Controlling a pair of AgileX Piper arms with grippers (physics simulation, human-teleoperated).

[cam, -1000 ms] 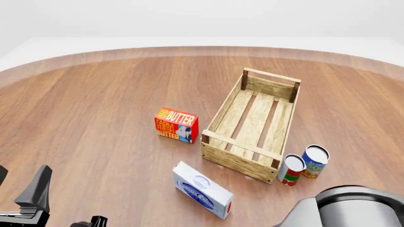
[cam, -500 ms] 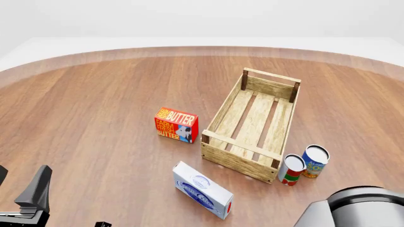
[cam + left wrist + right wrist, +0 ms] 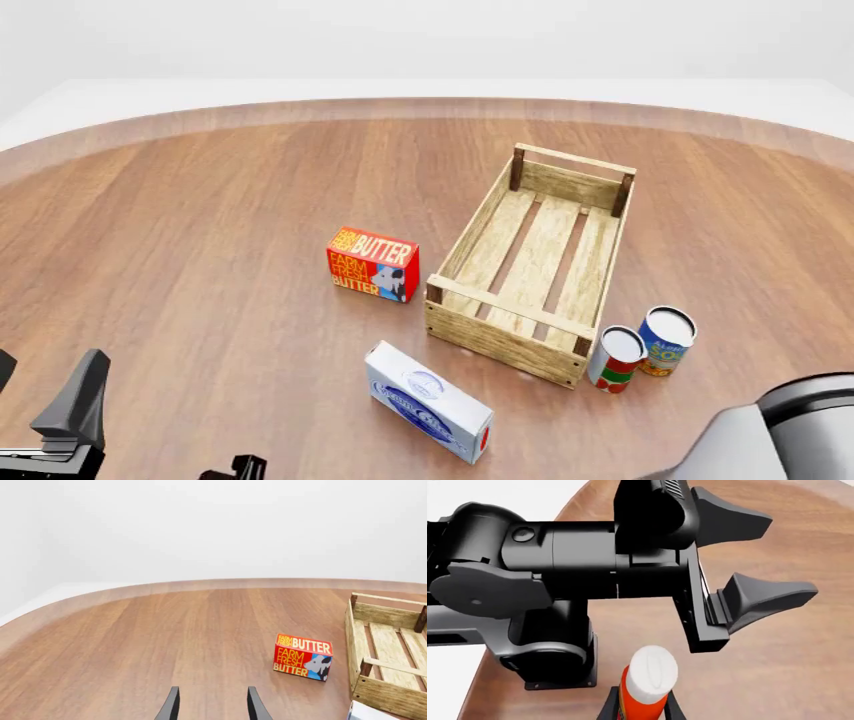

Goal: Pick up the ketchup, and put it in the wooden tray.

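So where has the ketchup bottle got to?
The ketchup bottle shows only in the right wrist view, between the right gripper fingers, with the left arm behind it. It is out of the front view.

Red-and-yellow butter box [image 3: 372, 264] standing on the wooden table [image 3: 200, 230], mid-table. Nearer the camera, flat white-and-blue carton [image 3: 427, 401] lying at an angle. Off to the right, red-and-white can [image 3: 615, 358] upright, touching or just beside a blue can [image 3: 665, 341], also upright.
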